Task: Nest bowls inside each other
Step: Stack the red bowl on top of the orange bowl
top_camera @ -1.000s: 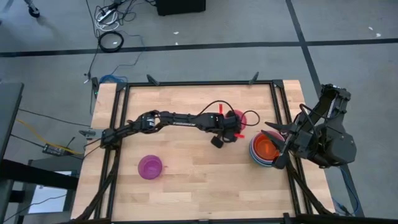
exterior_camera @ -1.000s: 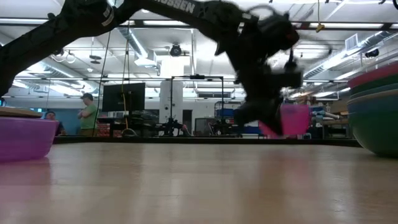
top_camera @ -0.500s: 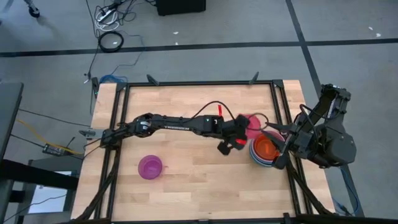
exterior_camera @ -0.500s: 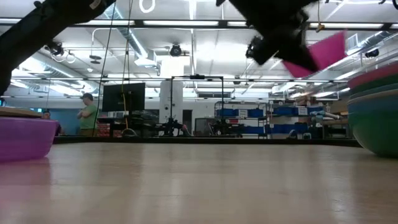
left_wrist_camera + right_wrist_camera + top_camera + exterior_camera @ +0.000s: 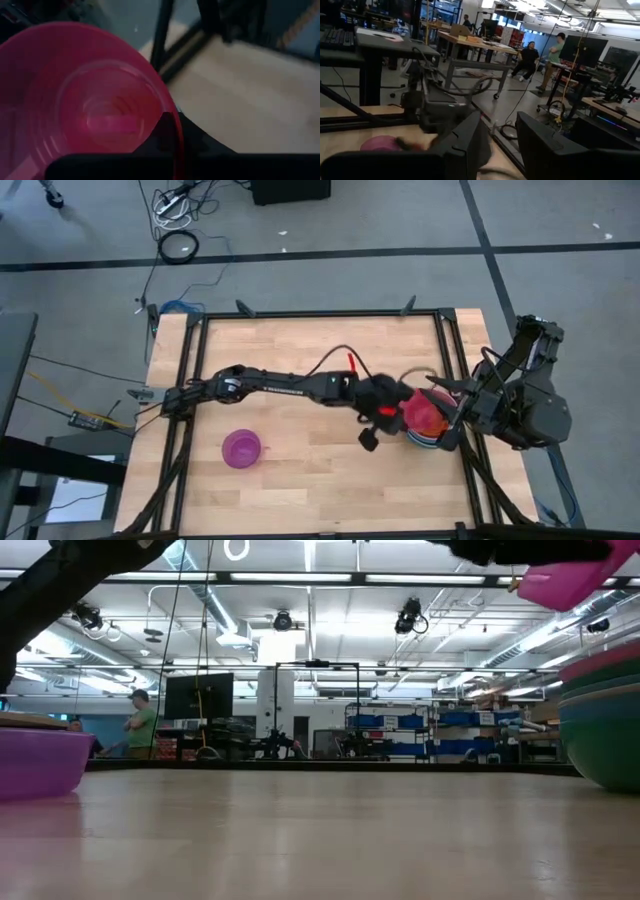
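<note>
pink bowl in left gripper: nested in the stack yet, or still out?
Out. The small pink plastic bowl hangs in the shut left gripper over the stack of nested bowls; the low view shows it in the air, well above the stack's rim.

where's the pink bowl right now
In the high view the pink bowl is at the table's right side, held by the left gripper above the stack of bowls, just in front of the waiting right gripper.
</note>
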Action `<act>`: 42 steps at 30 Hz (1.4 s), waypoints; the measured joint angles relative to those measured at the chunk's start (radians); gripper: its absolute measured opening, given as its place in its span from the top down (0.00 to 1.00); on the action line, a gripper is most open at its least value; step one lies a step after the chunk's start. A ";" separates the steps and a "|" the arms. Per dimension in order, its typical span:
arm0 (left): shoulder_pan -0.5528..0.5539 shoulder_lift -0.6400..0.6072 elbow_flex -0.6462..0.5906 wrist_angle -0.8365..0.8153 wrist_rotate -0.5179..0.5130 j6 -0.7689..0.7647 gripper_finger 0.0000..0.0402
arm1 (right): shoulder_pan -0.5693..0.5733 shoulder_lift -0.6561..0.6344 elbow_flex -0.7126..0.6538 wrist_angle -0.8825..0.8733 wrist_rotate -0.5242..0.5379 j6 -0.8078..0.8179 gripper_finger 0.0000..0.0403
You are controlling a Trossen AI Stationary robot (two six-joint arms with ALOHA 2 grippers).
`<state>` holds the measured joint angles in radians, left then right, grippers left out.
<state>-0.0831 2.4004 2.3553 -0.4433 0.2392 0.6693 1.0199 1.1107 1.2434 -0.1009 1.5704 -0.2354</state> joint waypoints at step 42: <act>0.070 0.112 0.001 0.303 0.245 -0.422 0.97 | -0.015 0.000 0.000 -0.005 0.000 0.007 0.72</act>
<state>-0.0128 2.5126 2.3562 -0.1400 0.4846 0.2474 1.0046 1.1103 1.2434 -0.1062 1.5707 -0.2283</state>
